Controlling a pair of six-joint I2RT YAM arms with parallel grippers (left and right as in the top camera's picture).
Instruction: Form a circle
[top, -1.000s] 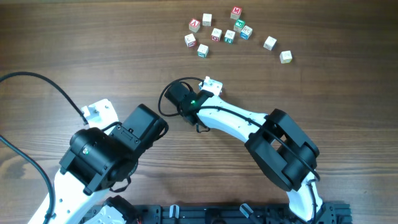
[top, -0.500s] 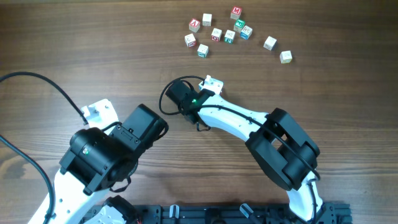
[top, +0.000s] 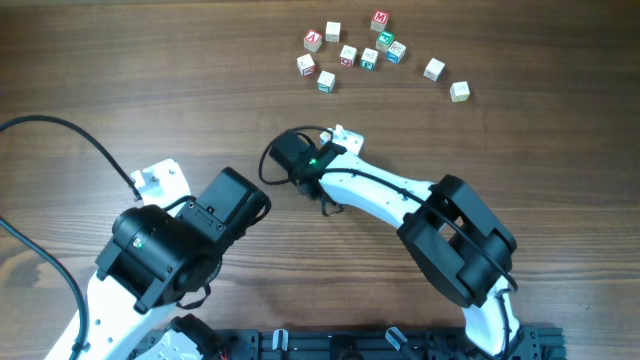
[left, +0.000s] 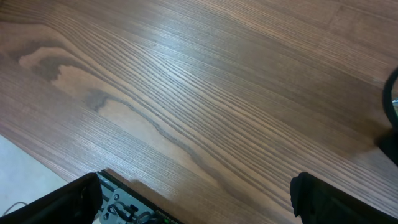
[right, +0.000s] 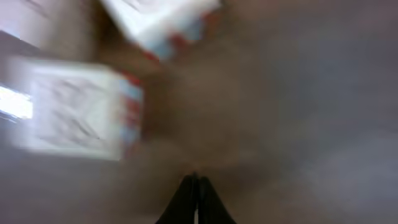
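Note:
Several small pale wooden alphabet cubes (top: 368, 55) with coloured letter faces lie scattered loosely at the far middle of the table; they form no circle. My right gripper (right: 194, 185) is shut with nothing between its jaws. Its wrist (top: 338, 134) sits on the near side of the cubes, apart from them. The right wrist view is blurred and shows three cubes, one at the left (right: 78, 109), one at the top (right: 161, 22) and one in the top left corner. My left gripper (left: 193, 199) is wide open over bare wood, holding nothing.
Two cubes (top: 459, 91) lie a little apart at the right end of the scatter. The left arm (top: 180, 240) hangs over the near left of the table, close to the front edge (left: 37, 171). A black cable (top: 60, 130) curves across the left side.
My right wrist has shifted slightly to the right. The cubes and the left arm have not moved.

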